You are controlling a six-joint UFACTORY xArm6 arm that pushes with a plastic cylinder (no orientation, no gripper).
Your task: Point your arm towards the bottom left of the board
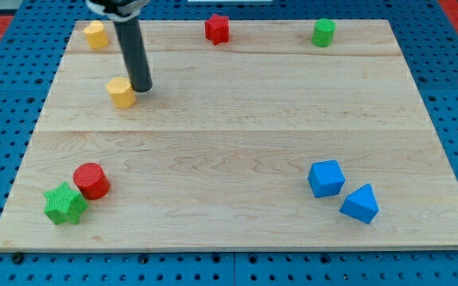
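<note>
My tip (141, 87) rests on the wooden board (237, 143) in its upper left part. It stands right beside a yellow hexagonal block (121, 92), just to that block's right, and I cannot tell if they touch. At the board's bottom left lie a red cylinder (91, 180) and a green star block (64, 204), touching each other. They are well below my tip.
A yellow block (95, 35) sits at the top left corner, a red block (217, 28) at the top middle, a green cylinder (323, 32) at the top right. A blue cube (326, 178) and a blue triangular block (360, 204) lie at the bottom right.
</note>
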